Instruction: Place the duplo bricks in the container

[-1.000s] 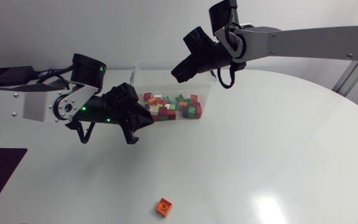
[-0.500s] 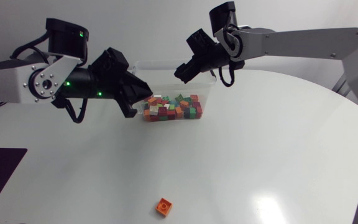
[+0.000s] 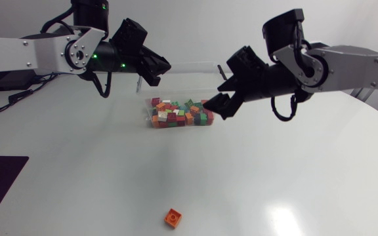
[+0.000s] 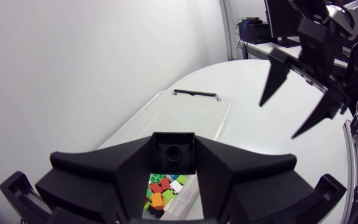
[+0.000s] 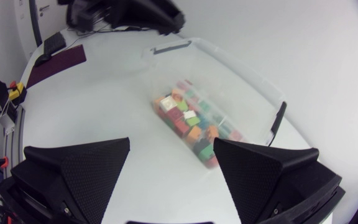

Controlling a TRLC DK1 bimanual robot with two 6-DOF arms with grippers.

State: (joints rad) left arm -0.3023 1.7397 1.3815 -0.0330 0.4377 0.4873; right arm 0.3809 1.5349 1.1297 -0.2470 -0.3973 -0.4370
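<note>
A: Start at the left. Why is the left gripper (image 3: 155, 67) up so high?
B: It hangs over the back left corner of the container (image 3: 188, 80). It is closed on a dark brick (image 4: 174, 152), and in the left wrist view both fingers press the brick's sides. I'd judge it is held high so the brick clears the wall and can drop in.

A: And the container itself?
B: It is clear-walled and sits toward the far side of the table (image 3: 294, 183). The bricks (image 3: 179, 113) are spread over the whole floor of the container. That leaves room above them, I think.

A: Is anything left outside?
B: One orange brick (image 3: 172, 217) lies alone near the table's front edge, well apart from the container. So the job looks nearly done but not finished.

A: What about the right gripper (image 3: 216, 108)?
B: Its fingers are spread wide with nothing between them. It hovers just beside the container's right end, and it seems free to fetch the orange brick.

A: Can you read any writing?
B: None. The bricks are too small to show print and the container walls look plain. The left arm shows small green lights but no legible label.
</note>
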